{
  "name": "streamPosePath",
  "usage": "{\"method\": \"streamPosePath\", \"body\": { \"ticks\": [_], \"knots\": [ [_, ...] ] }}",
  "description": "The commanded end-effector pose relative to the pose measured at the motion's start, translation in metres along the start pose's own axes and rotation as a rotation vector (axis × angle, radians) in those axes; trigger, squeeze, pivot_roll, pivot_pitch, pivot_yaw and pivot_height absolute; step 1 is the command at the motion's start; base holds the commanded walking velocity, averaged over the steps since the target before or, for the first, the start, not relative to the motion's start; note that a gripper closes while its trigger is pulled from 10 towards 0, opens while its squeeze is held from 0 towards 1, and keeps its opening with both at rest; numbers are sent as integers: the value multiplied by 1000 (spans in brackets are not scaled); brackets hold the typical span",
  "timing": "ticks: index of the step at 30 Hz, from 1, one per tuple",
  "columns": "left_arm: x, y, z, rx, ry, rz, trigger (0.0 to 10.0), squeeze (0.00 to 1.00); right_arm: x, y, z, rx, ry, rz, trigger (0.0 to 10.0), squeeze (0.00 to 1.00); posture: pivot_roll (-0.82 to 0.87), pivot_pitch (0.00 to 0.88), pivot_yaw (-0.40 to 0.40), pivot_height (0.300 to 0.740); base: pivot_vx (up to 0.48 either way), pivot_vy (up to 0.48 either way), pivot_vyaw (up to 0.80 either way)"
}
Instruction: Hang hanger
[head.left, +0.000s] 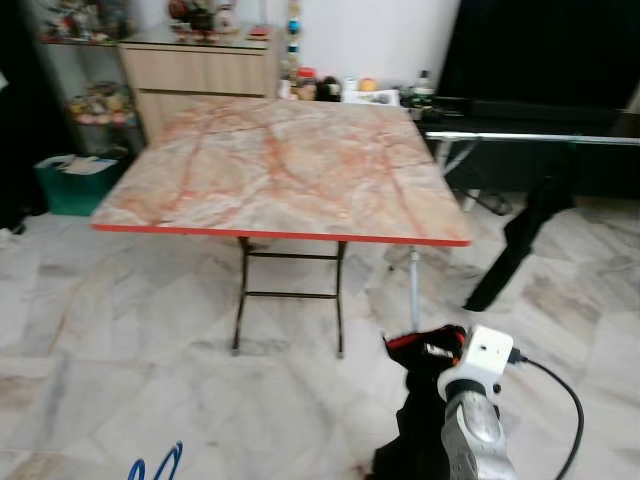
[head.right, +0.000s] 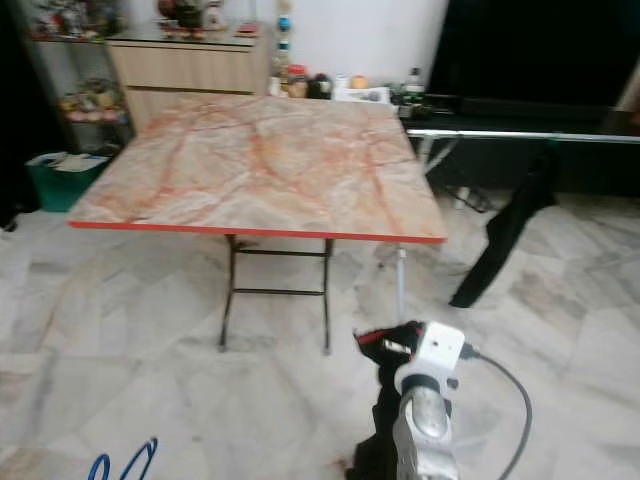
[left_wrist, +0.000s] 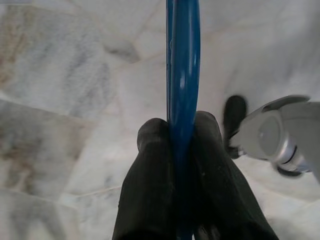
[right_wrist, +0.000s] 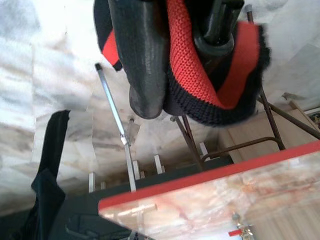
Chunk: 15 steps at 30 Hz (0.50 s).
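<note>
My left gripper (left_wrist: 182, 125) is shut on the bar of a blue hanger (left_wrist: 183, 60), held low over the marble floor. The hanger's blue loops (head.left: 155, 465) peek in at the bottom left of the eye views. My right gripper (right_wrist: 180, 75) is shut on a black knitted garment with a red band (right_wrist: 182, 55). That garment (head.left: 415, 430) hangs down in front of my right arm (head.left: 472, 410), below the table's near right corner. A metal clothes rail (head.left: 530, 137) runs at the right behind the table, and a black cloth (head.left: 520, 245) hangs from it.
A folding table with a marble-pattern top and red edge (head.left: 280, 233) stands straight ahead on thin dark legs. Behind it are a wooden cabinet (head.left: 200, 70), bottles (head.left: 320, 85) and a dark screen (head.left: 540, 50). A green bin (head.left: 75, 185) sits at the left.
</note>
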<state>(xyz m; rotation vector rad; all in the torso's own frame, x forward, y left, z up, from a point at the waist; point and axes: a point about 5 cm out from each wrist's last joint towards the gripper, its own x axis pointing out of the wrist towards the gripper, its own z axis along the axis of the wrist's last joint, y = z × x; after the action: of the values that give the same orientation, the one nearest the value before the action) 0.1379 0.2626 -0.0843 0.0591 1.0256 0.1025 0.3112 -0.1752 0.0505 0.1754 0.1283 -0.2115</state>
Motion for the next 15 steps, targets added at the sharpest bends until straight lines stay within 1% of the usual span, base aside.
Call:
{"method": "streamPosePath", "body": {
  "ticks": [1, 6, 7, 10, 14, 15],
  "knots": [
    [0, -3, -3, 6, 14, -7, 10000, 0, -1, -8, 0, -7, -8, -21, 10000, 0, 174, 0, -6, 740, 0, 0, 0],
    [1, -7, -3, -16, 10, -31, 10000, 0, -1, -8, 0, -23, -8, -21, 10000, 0, 174, 0, -8, 740, 0, 0, 0],
    [1, -9, -3, -26, 7, -43, 10000, 0, 0, -9, 3, -32, -27, -14, 10000, 0, 174, 0, -8, 740, 0, 0, 569],
    [1, -10, -3, -23, 10, -42, 10000, 0, 0, -9, 4, -53, -38, -12, 10000, 0, 172, 0, -7, 740, 0, 0, 723],
    [2, -14, -3, -12, 21, -47, 10000, 0, 0, -9, 4, -33, -36, -11, 10000, 0, 174, 0, -6, 740, 0, 0, 800],
    [2, -15, -3, -11, 22, -48, 10000, 0, 0, -9, 3, -33, -35, -12, 10000, 0, 174, 0, -6, 740, 255, 0, 800]
  ]
}}
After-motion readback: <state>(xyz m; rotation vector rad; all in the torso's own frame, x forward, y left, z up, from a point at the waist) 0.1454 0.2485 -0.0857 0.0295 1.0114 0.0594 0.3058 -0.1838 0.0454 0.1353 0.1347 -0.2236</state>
